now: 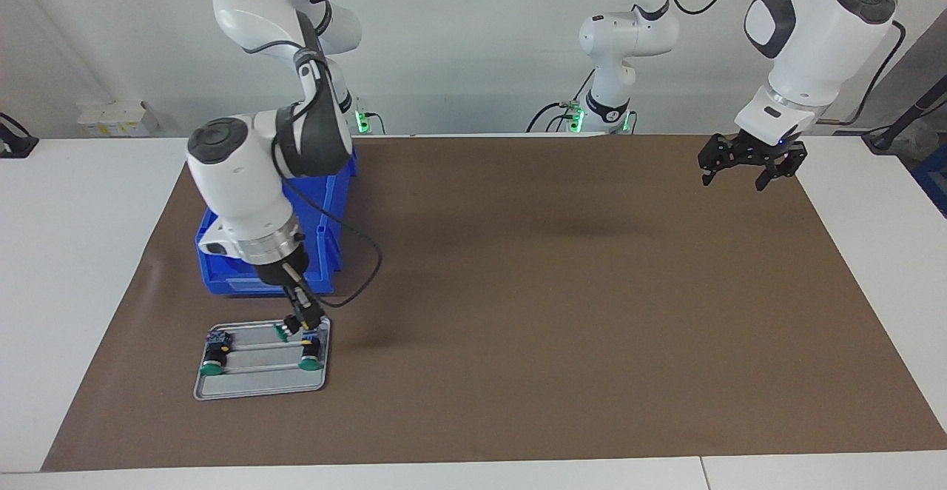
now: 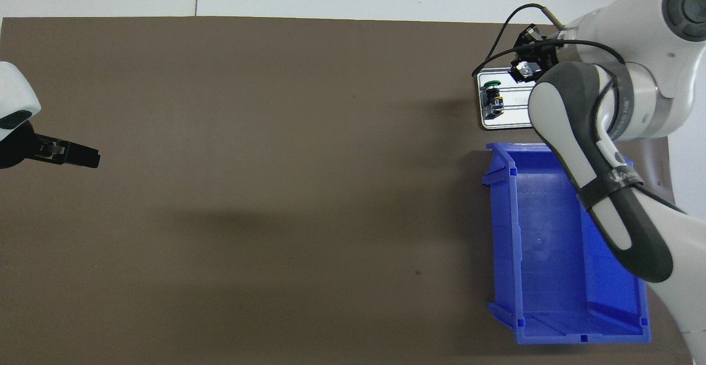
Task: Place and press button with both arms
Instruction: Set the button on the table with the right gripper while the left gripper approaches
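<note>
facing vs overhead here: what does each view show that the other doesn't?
Facing only: two green-capped black push-buttons on the grey metal tray, the right gripper shut on a third, held above the tray; the left gripper open, waiting over the brown mat.

Overhead only: the blue plastic bin's empty inside; the right arm hides most of the tray, leaving one button showing.

Both: tray, bin, mat, both arms.

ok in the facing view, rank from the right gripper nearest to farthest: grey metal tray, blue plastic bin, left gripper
1. Grey metal tray: directly under the right gripper, whose fingers hold a green-capped button above it.
2. Blue plastic bin: beside the tray, nearer to the robots.
3. Left gripper: waiting over the brown mat's other end.
</note>
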{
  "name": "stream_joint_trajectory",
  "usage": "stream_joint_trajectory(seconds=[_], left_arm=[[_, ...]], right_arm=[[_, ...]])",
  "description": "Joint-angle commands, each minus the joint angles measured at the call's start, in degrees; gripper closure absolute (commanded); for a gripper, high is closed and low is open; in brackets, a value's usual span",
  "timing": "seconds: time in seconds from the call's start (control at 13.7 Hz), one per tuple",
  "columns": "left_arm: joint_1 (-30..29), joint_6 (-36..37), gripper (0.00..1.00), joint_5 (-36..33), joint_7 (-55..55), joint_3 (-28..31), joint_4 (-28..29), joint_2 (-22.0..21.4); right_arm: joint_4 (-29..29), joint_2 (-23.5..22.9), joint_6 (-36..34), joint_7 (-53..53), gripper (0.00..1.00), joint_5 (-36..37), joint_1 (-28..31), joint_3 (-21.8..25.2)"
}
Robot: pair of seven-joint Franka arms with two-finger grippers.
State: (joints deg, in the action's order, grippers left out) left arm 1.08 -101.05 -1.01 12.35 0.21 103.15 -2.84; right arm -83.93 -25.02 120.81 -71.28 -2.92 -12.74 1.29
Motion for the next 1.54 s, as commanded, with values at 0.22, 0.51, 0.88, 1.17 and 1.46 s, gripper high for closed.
stream_joint_trajectory(seconds=[0.22, 0.51, 0.88, 1.17, 1.46], left_arm=[[0.06, -0.64, 0.0, -0.84, -0.48, 0.14, 1.97, -1.73], [0.06, -0.64, 0.0, -0.84, -0.48, 0.06, 1.97, -1.73], [0.06, -0.56, 0.0, -0.84, -0.65, 0.06, 1.97, -1.73], [1.03, -0.64, 0.0, -0.84, -0.57, -0.29, 1.97, -1.73], [2.43, -0.99, 0.0, -0.84, -0.13, -0.3, 2.14, -1.73]], right_arm=[[-0.26, -0.64, 0.3, -32.64, 1.0, 1.16, -12.46, -0.5], [2.79, -4.4, -0.48, -46.91, 1.0, 3.87, -21.68, -0.59], [13.53, -16.63, 0.65, -59.84, 1.0, 7.39, -29.69, -0.42], [13.18, -16.38, 2.84, -67.22, 1.0, 8.11, -31.81, -0.68], [12.39, -17.43, 4.69, -68.12, 1.0, 8.81, -34.45, -0.5]])
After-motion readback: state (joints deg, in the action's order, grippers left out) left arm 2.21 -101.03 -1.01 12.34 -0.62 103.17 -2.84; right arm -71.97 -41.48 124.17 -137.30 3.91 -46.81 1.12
